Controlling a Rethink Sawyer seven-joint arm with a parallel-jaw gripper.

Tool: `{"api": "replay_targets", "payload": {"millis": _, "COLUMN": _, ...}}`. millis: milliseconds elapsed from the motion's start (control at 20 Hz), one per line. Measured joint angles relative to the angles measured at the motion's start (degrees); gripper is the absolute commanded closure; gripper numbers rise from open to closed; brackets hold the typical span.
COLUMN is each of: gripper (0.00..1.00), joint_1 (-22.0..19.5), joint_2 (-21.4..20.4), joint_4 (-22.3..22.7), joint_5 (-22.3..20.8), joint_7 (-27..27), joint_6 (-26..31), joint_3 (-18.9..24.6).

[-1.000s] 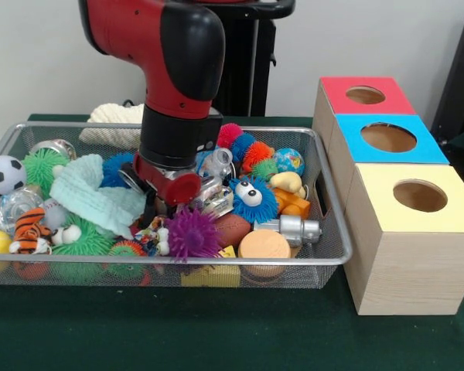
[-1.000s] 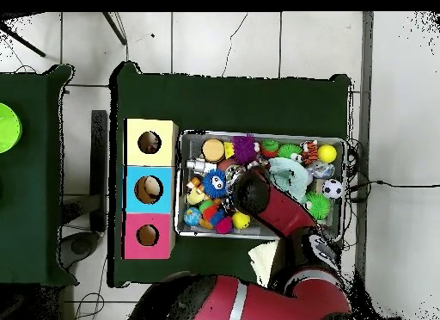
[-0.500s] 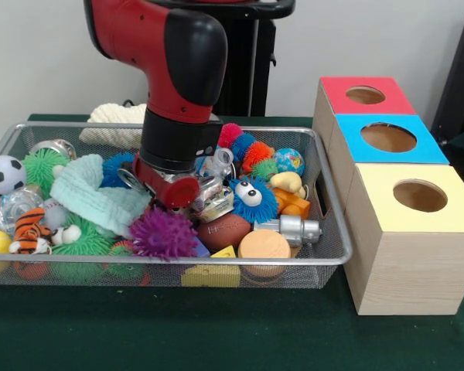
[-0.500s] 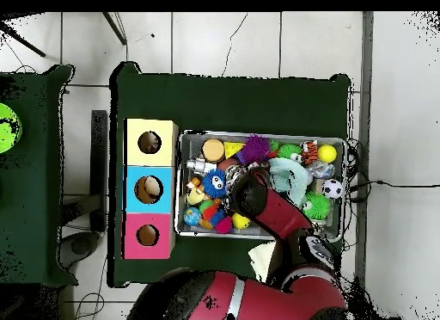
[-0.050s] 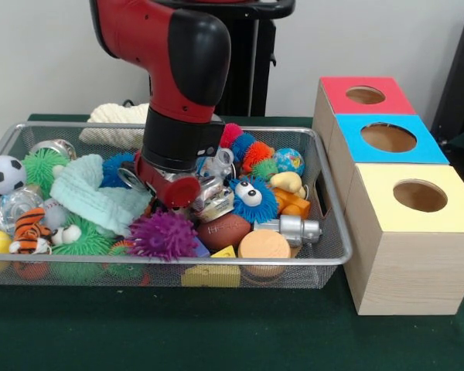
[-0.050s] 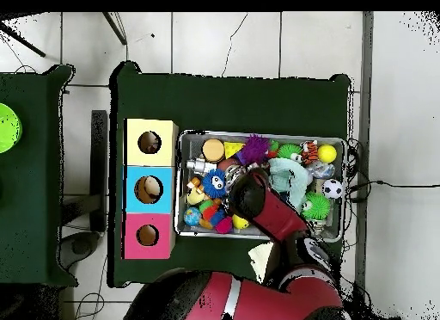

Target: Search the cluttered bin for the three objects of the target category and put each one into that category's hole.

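Near the bin's [image 5: 325,232] front wire wall, at 6 o'clock from the arm, sits the purple spiky ball [image 5: 164,235]: light, squashy, round with no long axis, best pinched across its middle. I cannot tell the gripper's state; the wrist hides it.

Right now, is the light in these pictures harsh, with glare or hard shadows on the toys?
Front view: soft, even light; small bright glints on the silver toy and the arm's glossy shell, no hard shadows. Overhead view: the white floor looks very bright, the green cloth dark.
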Motion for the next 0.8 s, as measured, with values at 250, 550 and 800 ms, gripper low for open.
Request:
{"api": "replay_targets", "payload": {"millis": 250, "gripper": 1.00, "joint_1": 1.19, "joint_2": -0.67, "joint_4": 1.11, "joint_5": 1.93, "joint_7": 0.00, "joint_6": 0.15, "joint_3": -0.74}}
{"api": "replay_targets", "payload": {"millis": 550, "gripper": 1.00, "joint_1": 7.17, "joint_2": -2.97, "joint_4": 1.64, "joint_5": 4.35, "joint_7": 0.00, "joint_6": 7.50, "joint_3": -6.59}}
{"api": "replay_targets", "payload": {"millis": 800, "gripper": 1.00, "joint_1": 11.22, "joint_2": -6.79, "joint_4": 1.64, "joint_5": 4.50, "joint_7": 0.01, "joint_6": 18.63, "joint_3": -11.41}}
